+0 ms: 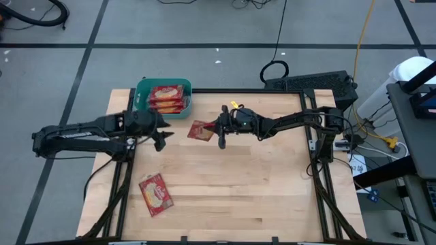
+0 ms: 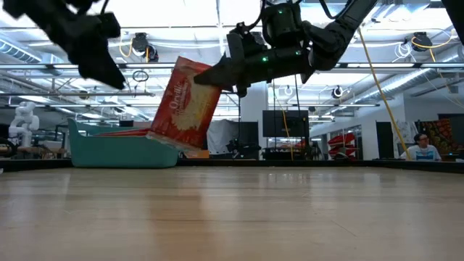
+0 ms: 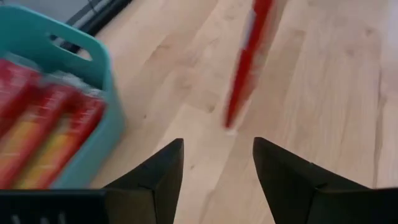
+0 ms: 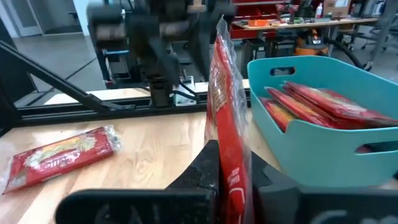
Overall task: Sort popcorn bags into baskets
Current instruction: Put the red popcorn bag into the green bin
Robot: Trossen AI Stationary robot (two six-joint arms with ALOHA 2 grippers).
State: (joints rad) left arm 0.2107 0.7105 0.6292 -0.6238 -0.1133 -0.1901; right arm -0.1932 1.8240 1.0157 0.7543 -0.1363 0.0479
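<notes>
Your right gripper (image 4: pixel 231 180) is clamping a red popcorn bag (image 1: pixel 200 131) on edge, lifting it clear of the tabletop (image 1: pixel 238 190), with the teal basket (image 1: pixel 144 88) of packets just beyond it. Your left gripper (image 3: pixel 217 163) is hovering beside that bag, fingers spread and holding nothing. Another bag (image 1: pixel 156 194) is lying well in front of it.

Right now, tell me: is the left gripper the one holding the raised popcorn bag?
No: the right gripper is shut on the raised popcorn bag, while the left gripper hangs open with nothing between its fingers.
</notes>
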